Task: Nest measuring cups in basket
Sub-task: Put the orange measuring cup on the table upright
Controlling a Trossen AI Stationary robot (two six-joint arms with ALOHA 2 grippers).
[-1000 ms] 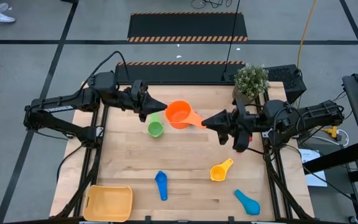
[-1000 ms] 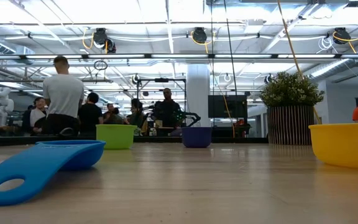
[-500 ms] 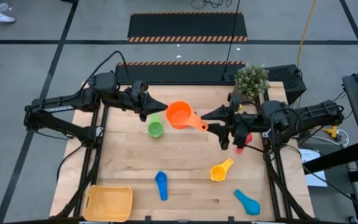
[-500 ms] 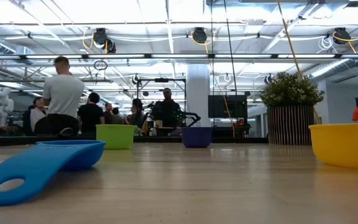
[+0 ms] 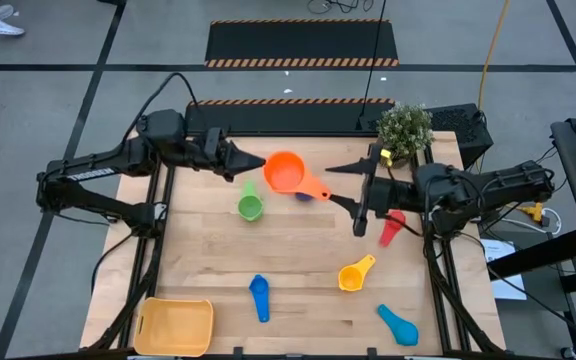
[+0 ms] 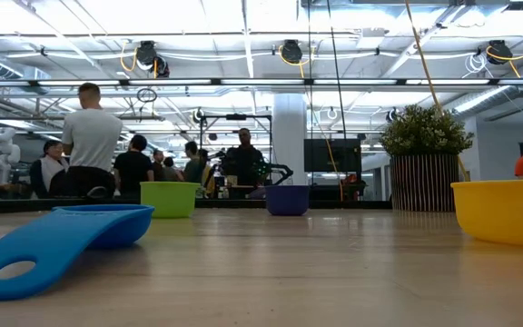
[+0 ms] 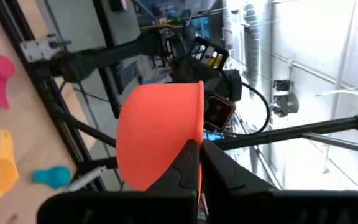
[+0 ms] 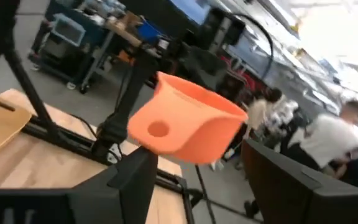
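the surface under my arms was pale, matt, planked wood. the orange cup looked like smooth plastic with a soft sheen, as did the basket.

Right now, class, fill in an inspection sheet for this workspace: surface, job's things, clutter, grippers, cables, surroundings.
Surface: wooden table, no spills seen.
Job's things: orange cup held in the air; green cup, red cup, yellow cup, two blue cups scattered on the table; basket at a near corner, nothing in it.
Clutter: potted plant at a far corner.
Grippers: left gripper shut on the orange cup's rim; right gripper open beside its handle.
Cables: black cable looping over the left arm.
Surroundings: people stand beyond the table.
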